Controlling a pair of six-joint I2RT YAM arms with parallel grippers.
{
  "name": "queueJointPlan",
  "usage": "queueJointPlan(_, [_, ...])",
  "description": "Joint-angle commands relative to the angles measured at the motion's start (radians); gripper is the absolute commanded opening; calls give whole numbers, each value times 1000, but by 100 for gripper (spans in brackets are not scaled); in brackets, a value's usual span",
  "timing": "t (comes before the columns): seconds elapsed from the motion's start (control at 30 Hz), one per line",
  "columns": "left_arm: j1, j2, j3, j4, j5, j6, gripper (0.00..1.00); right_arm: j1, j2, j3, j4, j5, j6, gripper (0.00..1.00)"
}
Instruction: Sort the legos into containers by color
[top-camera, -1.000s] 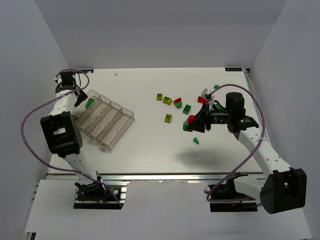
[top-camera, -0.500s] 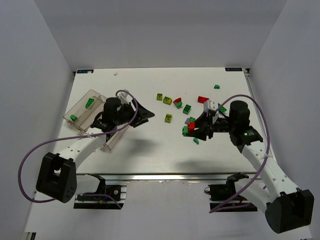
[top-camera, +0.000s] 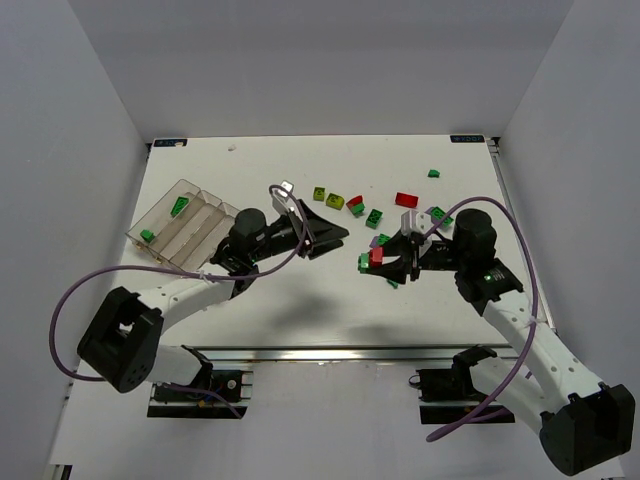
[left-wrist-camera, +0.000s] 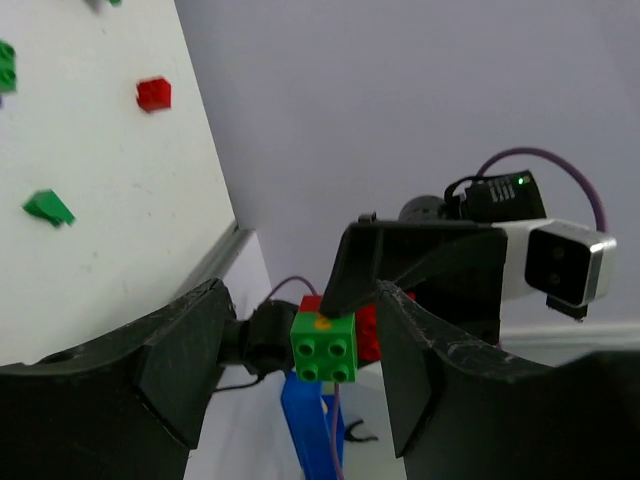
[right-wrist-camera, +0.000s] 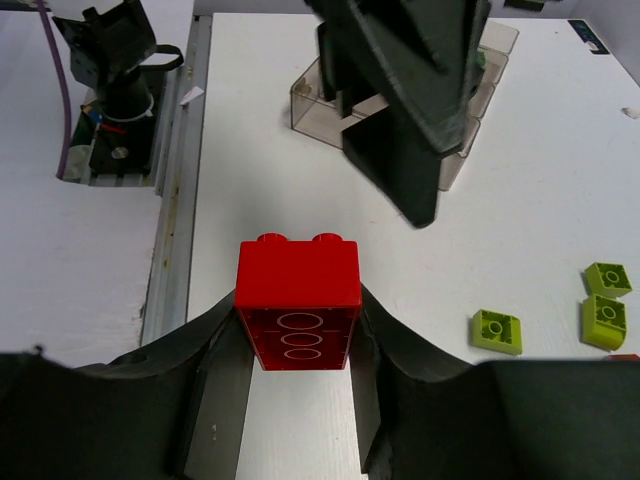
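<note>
The white worktop (top-camera: 280, 300) carried everything. The clear tray (top-camera: 205, 228) lay well behind the left gripper (top-camera: 328, 236), back along its arm toward the worktop's left edge. Two green bricks (top-camera: 180, 207) sat in the compartment farthest from that gripper, one at each end.

The left gripper's fingers (left-wrist-camera: 180, 360) stood apart with nothing between them, pointing at the right gripper (top-camera: 383, 262) — near it, but not touching. The right gripper was clamped on a red brick (right-wrist-camera: 298, 285), one finger on each side, with the studs facing away from the wrist and toward the left gripper.

A green four-stud brick (left-wrist-camera: 324, 347) showed just in front of the red one in the left wrist view. From above it sat just beside the right gripper's tips, on the side toward the left gripper. Whether it touched the red brick I could not tell. A smaller green piece (top-camera: 392, 282) lay just on the near side of the right gripper.

The other loose bricks were scattered beyond both grippers:

- Two yellow-green bricks (top-camera: 335, 201) lay just past the left gripper's tips.
- A red piece (top-camera: 355, 201) touched a green one (top-camera: 358, 210) between the grippers' far sides, with another green (top-camera: 374, 216) beside them.
- A red block (top-camera: 406, 199) lay beyond the right gripper.
- A lone green wedge (top-camera: 433, 173) lay farthest out, well apart from the rest.
</note>
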Motion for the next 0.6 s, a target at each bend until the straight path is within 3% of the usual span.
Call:
queueJointPlan(0.0, [-32, 11, -31, 124, 22, -59, 70, 11, -25, -22, 79, 58, -14, 0])
queueJointPlan(0.57, [-135, 141, -11, 280, 60, -137, 55, 74, 6, -57, 224, 228, -20, 0])
